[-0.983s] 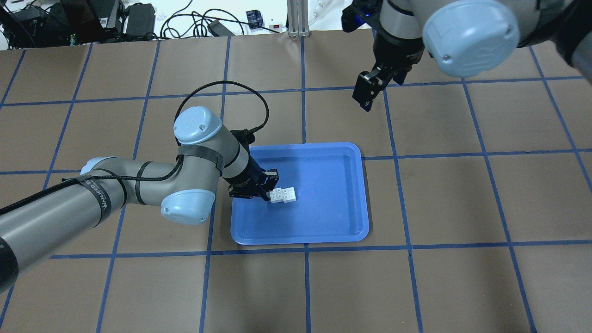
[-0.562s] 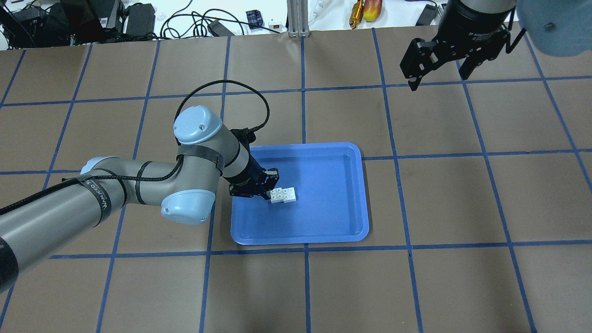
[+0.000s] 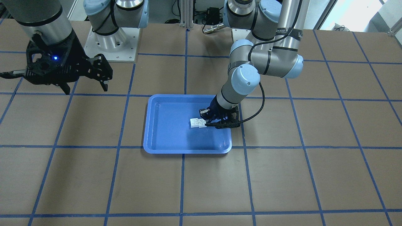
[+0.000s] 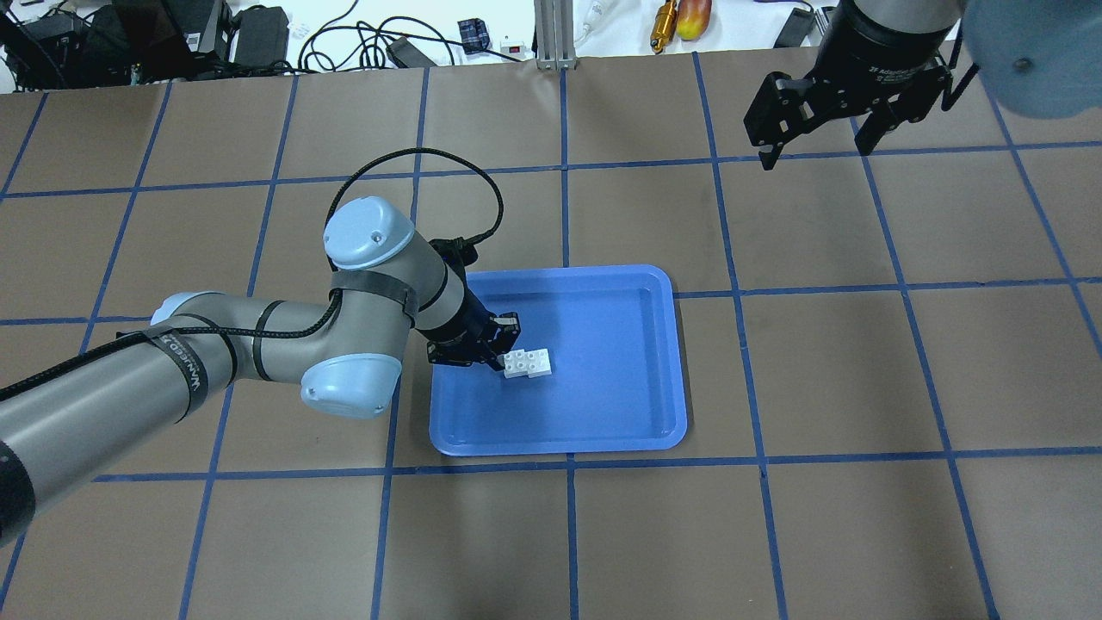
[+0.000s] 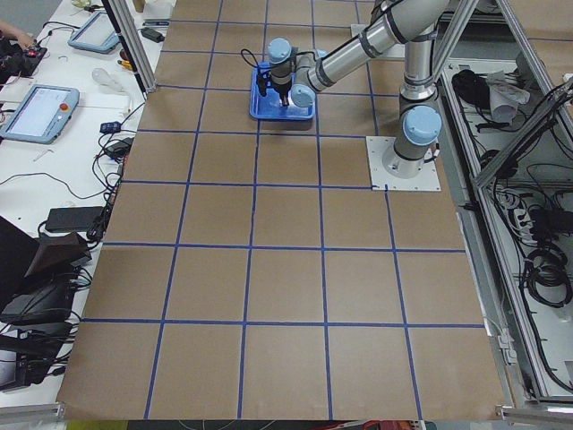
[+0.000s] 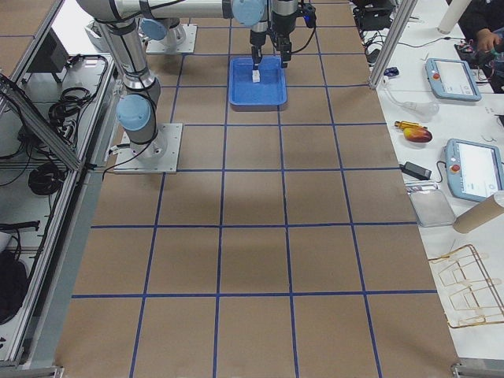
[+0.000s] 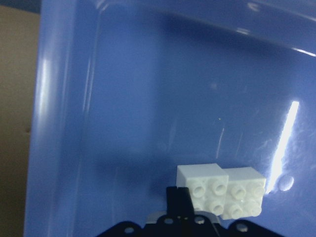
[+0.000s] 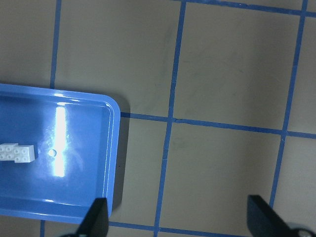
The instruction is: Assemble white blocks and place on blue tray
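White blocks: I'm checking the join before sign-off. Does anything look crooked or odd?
The white blocks are in the blue tray, but the two bricks look slightly stepped rather than flush in one straight line. Nothing else stands out.

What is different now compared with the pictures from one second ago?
The right gripper moved a little farther from the shallow blue plastic tray, high above the brown table. The left gripper stayed at the joined white studded blocks on the tray.
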Available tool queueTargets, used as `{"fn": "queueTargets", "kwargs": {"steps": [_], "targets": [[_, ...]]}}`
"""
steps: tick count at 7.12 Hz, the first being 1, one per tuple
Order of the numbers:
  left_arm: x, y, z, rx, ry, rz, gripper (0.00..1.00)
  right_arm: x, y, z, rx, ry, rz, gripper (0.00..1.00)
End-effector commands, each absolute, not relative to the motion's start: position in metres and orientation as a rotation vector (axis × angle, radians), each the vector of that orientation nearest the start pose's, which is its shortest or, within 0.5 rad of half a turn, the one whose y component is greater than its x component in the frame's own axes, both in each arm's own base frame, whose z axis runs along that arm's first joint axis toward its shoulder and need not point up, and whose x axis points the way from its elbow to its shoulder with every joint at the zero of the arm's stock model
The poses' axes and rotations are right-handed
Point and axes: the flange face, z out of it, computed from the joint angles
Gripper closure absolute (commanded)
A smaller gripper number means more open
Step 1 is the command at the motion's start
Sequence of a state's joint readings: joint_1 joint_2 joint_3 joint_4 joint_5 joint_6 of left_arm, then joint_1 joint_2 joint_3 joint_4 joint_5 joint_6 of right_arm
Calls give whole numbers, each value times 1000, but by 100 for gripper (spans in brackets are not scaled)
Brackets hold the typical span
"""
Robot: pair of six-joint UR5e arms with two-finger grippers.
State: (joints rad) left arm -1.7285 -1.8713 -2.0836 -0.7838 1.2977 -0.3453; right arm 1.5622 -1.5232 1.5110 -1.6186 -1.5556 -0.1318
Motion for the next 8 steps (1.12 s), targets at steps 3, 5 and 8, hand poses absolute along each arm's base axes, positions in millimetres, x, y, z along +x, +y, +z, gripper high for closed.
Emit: {"fn": "queueTargets", "kwargs": {"steps": [3,5,8], "targets": [[-227,-489,251,-252,3367,-40,94,137,-516,509,170,3127,-132,0],[-196,-504,293,-360,3350,-1,89,141,-523,514,182,3148,-126,0],[-145,-535,400,-344,3285,19,59,141,-525,510,180,3146,-125,0]]}}
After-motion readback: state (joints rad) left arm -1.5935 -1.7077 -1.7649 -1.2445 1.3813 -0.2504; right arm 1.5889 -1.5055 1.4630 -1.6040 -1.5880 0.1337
